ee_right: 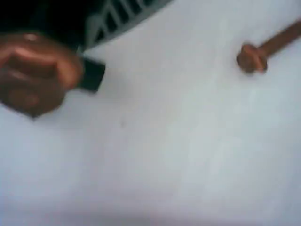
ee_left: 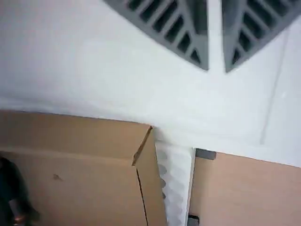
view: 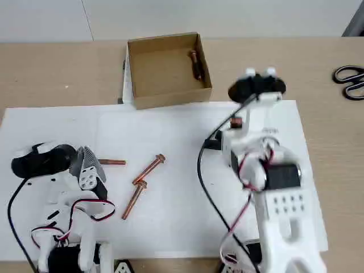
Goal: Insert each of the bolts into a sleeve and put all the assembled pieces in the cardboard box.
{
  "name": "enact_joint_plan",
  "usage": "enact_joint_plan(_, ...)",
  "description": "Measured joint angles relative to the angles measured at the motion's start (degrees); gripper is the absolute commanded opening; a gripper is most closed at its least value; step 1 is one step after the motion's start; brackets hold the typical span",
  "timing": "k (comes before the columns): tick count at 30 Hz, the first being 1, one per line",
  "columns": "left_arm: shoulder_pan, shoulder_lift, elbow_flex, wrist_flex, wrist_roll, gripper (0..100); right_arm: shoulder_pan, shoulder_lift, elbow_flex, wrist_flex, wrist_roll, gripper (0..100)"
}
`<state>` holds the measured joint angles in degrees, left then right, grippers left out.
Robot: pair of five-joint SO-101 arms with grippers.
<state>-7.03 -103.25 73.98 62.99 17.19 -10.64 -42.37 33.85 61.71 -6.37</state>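
Note:
The cardboard box stands at the back of the table with one bolt in a dark sleeve lying inside. Three loose copper bolts lie on the white sheet: one beside my left gripper, one at the middle, one nearer the front. My left gripper hovers over the sheet, shut with nothing in it, and the box is ahead of it. My right gripper is shut on a copper bolt with a black sleeve on it, low over the sheet. A loose bolt's head lies beyond.
The white sheet covers most of the wooden table. Black scissors lie at the far right edge. A flat white and grey piece rests against the box's side. The loose bolts lie between the two arms.

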Motion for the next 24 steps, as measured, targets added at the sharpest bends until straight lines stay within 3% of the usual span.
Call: enact_joint_plan(24, -0.26, -0.09, 0.00, 3.69, 0.00, 1, -4.40, 69.80, -66.81, -9.05, 4.48, 0.3)
